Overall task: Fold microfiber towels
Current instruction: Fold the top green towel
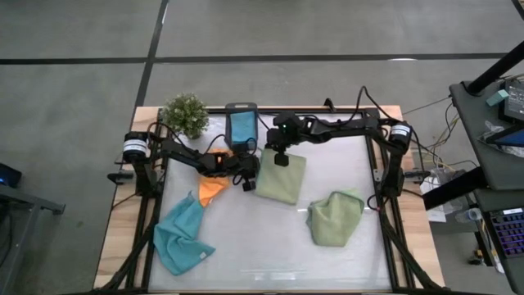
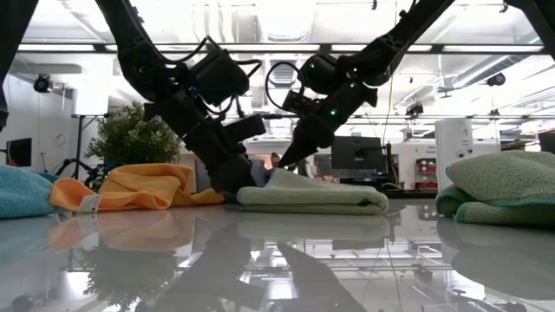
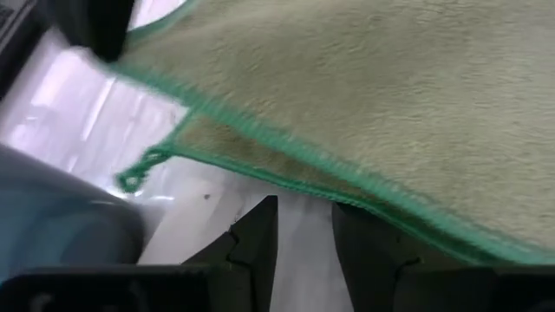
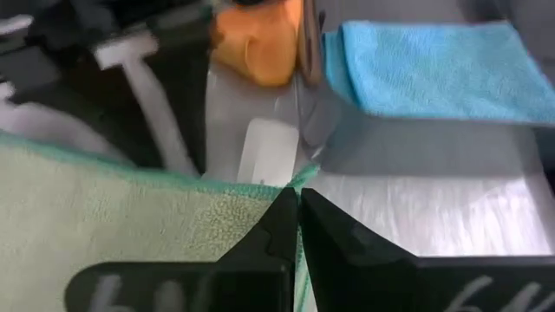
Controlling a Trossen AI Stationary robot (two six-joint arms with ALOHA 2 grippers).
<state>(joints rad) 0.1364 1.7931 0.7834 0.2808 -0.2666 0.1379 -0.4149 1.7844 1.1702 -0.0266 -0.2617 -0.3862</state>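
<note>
Towel in hand: sage green towel (image 1: 282, 175), lying half-folded and flat on the counter (image 1: 254, 246) near its far middle; both arms are at its far-left edge
Handling: soft, light and limp by the look of it; I judge it will sag and drape when lifted, and the fleecy pile should give grip rather than slip; nothing fragile
Where to hold: at a hemmed corner or along the green stitched edge; pinching the top layer alone would let the fold open
Right gripper (image 4: 298, 227): closed, pinching the towel's far corner at the hem
Left gripper (image 3: 303, 234): at the towel's left edge, fingers a little apart, the cloth's edge lying above them; nothing clearly held
Other towels: orange towel (image 1: 213, 188) just beside the left arm; crumpled blue towel (image 1: 182, 238) near-left; second green towel (image 1: 334, 217) bunched to the right; folded blue towel (image 1: 241, 127) on the dark box (image 1: 241, 106) at the back
In the way: potted plant (image 1: 185, 113) and box stand close behind the arms; the orange towel crowds the left arm's sweep
</note>
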